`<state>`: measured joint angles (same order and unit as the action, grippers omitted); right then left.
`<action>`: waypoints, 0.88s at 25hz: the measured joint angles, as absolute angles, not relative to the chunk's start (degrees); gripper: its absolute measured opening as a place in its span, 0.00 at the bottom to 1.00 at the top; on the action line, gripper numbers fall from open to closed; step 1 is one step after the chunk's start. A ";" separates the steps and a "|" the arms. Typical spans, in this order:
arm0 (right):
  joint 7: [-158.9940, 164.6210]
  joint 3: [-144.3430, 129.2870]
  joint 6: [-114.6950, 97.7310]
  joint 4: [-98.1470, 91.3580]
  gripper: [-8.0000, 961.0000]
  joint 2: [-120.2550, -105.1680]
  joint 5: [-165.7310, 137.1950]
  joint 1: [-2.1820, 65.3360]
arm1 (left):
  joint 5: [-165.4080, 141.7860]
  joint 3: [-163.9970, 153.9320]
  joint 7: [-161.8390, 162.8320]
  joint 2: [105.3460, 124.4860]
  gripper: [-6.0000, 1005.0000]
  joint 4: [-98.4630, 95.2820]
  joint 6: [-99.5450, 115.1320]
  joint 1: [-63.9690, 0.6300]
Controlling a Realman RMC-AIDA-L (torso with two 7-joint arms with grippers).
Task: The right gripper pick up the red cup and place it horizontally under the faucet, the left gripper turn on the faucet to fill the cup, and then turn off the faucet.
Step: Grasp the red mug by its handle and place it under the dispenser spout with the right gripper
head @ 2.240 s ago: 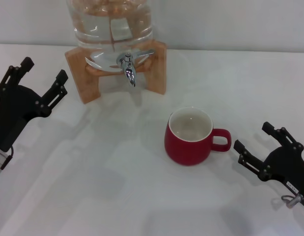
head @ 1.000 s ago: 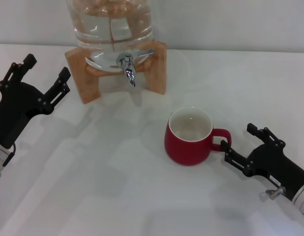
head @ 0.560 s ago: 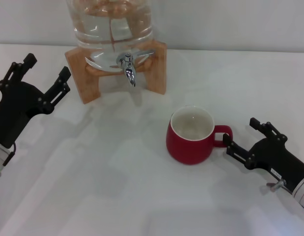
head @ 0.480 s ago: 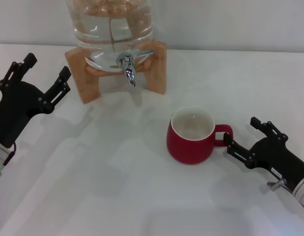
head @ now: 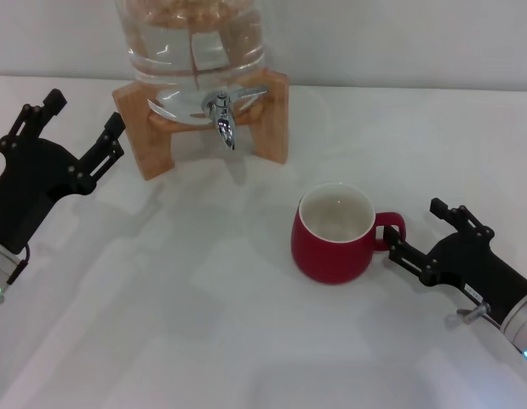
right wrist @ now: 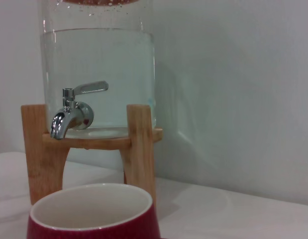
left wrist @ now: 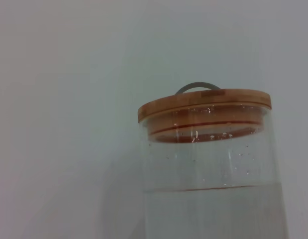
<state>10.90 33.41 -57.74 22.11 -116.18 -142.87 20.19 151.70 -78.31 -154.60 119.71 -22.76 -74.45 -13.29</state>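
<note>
**Inspector:** Jaws first. The right gripper stands spread, one finger on each side of the loop handle of the red cup, and nothing is clamped yet. The near finger sits right at the handle; I cannot tell whether it touches. The left gripper is also spread wide and holds nothing.

**Onlooker:** And the cup itself?

**Inspector:** Upright on the white table, empty, cream inside showing, handle turned toward the right arm. It stands forward and to the right of the faucet, not under the spout. In the right wrist view the cup's rim fills the bottom, with the faucet beyond, lever lying level.

**Onlooker:** Why come in from that side?

**Inspector:** In my judgement, the handle is the only narrow part those fingers can span; the body looks too broad. Approaching low and level keeps the cup from tipping.

**Onlooker:** The left arm?

**Inspector:** It hovers beside the wooden stand, left of the glass dispenser jar, apparently waiting near the lever. Its wrist view shows the jar's bamboo lid and the water line.

**Onlooker:** Risk?

**Inspector:** A closing finger may nudge the cup aside before the grip seats.
</note>
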 joint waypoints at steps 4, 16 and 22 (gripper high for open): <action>10.89 33.40 -57.13 22.45 0.89 -116.21 -142.87 20.70 | 151.70 -78.31 -154.60 119.71 0.84 -22.76 -74.44 -13.36; 10.89 34.63 -56.22 22.92 0.89 -116.19 -142.32 21.12 | 151.70 -78.30 -154.60 119.71 0.84 -22.76 -74.44 -13.36; 10.89 34.88 -56.05 22.94 0.89 -116.19 -141.60 21.05 | 151.70 -78.31 -154.60 119.71 0.84 -22.76 -74.44 -13.36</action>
